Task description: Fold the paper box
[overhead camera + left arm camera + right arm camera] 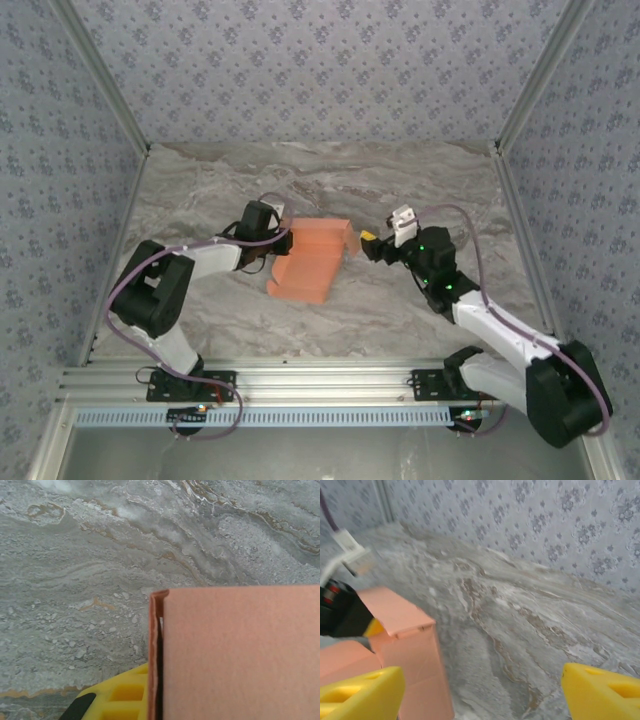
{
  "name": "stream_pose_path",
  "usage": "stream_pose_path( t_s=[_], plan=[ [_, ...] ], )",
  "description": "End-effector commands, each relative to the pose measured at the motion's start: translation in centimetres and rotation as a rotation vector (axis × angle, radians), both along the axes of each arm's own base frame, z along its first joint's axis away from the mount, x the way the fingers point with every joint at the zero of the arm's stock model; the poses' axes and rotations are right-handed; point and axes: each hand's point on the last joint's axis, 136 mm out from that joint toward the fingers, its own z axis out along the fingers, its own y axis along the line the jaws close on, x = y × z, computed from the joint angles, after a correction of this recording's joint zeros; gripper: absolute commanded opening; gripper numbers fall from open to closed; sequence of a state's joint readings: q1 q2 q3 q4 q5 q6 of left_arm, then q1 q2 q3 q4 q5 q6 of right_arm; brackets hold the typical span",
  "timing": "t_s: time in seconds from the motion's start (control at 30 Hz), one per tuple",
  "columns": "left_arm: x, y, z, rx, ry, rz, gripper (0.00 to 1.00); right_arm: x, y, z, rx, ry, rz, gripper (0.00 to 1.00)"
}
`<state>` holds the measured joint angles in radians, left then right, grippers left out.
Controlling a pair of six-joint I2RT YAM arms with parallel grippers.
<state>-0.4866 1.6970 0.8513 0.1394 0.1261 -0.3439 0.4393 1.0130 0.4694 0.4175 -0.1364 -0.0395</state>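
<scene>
The salmon-orange paper box (312,262) lies mid-table, partly folded, with a raised flap at its far side. My left gripper (275,240) is at the box's left edge. In the left wrist view one yellow finger (125,695) presses against the outside of a thin upright wall of the paper box (240,655); the other finger is hidden behind the cardboard. My right gripper (372,243) hovers just right of the box, open. Its yellow fingers (360,692) stand wide apart over bare table, with the paper box (415,655) beside the left one and nothing between them.
The marble-patterned table (400,180) is walled by patterned panels on three sides. An aluminium rail (320,385) carrying both arm bases runs along the near edge. The left arm's black wrist (340,615) shows behind the box in the right wrist view.
</scene>
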Motion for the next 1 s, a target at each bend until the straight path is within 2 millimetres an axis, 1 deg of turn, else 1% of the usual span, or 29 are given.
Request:
stream_pose_path(
  t_s=[0.0, 0.07, 0.1, 0.17, 0.23, 0.27, 0.3, 0.37, 0.4, 0.47, 0.6, 0.73, 0.97],
  plan=[
    [0.1, 0.6, 1.2, 0.061, -0.020, -0.008, 0.01, -1.8, 0.3, 2.3, 0.149, 0.087, 0.075, 0.84],
    [0.2, 0.6, 1.9, 0.068, -0.030, -0.018, 0.01, -2.5, 1.0, 3.8, 0.137, 0.103, 0.126, 0.88],
    [0.2, 0.6, 2.1, 0.074, -0.035, -0.026, 0.01, -2.7, 1.2, 3.7, 0.094, 0.131, 0.145, 0.88],
    [0.0, 0.5, 2.6, 0.099, -0.051, -0.054, 0.01, -2.7, 1.7, 3.2, -0.033, 0.207, 0.193, 0.91],
    [-0.1, 0.7, 2.9, 0.137, -0.065, -0.072, 0.01, -2.7, 1.8, 1.5, -0.135, 0.340, 0.230, 0.92],
    [-0.1, 0.8, 3.1, 0.154, -0.074, -0.081, 0.01, -2.7, 2.1, 1.4, -0.165, 0.407, 0.254, 0.93],
    [-0.2, 0.9, 3.2, 0.170, -0.080, -0.087, 0.01, -2.5, 2.3, 1.5, -0.183, 0.468, 0.265, 0.93],
    [-0.2, 1.0, 3.6, 0.190, -0.095, -0.095, 0.01, -2.9, 2.7, 1.0, -0.192, 0.617, 0.291, 0.92],
    [-0.3, 1.0, 3.7, 0.200, -0.100, -0.104, 0.01, -2.7, 3.2, 1.1, -0.186, 0.674, 0.308, 0.91],
    [-0.4, 0.6, 4.2, 0.219, -0.119, -0.127, 0.01, -2.6, 4.1, 0.1, -0.206, 0.769, 0.326, 0.87],
    [-0.8, -0.2, 4.6, 0.242, -0.150, -0.176, 0.01, -2.0, 4.8, -2.2, -0.309, 0.853, 0.336, 0.81],
    [-0.9, -0.4, 4.4, 0.240, -0.144, -0.191, 0.01, -1.5, 5.4, -3.8, -0.379, 0.873, 0.334, 0.81],
    [-0.9, -0.6, 4.4, 0.244, -0.147, -0.209, 0.01, -1.8, 4.5, -6.5, -0.476, 0.927, 0.310, 0.81]
  ],
)
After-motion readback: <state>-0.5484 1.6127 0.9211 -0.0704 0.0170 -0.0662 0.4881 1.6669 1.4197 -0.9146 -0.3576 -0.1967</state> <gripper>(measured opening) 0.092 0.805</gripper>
